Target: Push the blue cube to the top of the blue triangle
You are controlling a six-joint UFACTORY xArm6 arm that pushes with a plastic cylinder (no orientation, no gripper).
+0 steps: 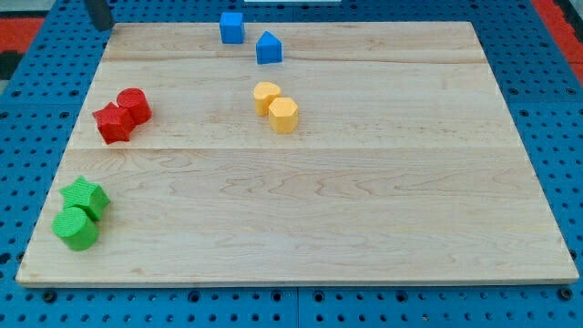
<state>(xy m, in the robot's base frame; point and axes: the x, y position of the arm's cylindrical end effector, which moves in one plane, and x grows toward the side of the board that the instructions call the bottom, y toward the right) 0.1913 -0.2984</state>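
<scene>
The blue cube (231, 27) sits near the board's top edge, left of centre. The blue triangle (268, 47) lies just to its right and a little lower, a small gap between them. A dark rod shows at the view's top left corner, and my tip (102, 26) is at the board's top left corner, far to the left of both blue blocks and touching no block.
Two yellow blocks (276, 107) touch each other below the blue triangle. A red cylinder (134, 105) and a red star (113, 124) sit together at the left. A green star (85, 195) and a green cylinder (76, 228) sit at the bottom left. The wooden board (364, 200) rests on blue pegboard.
</scene>
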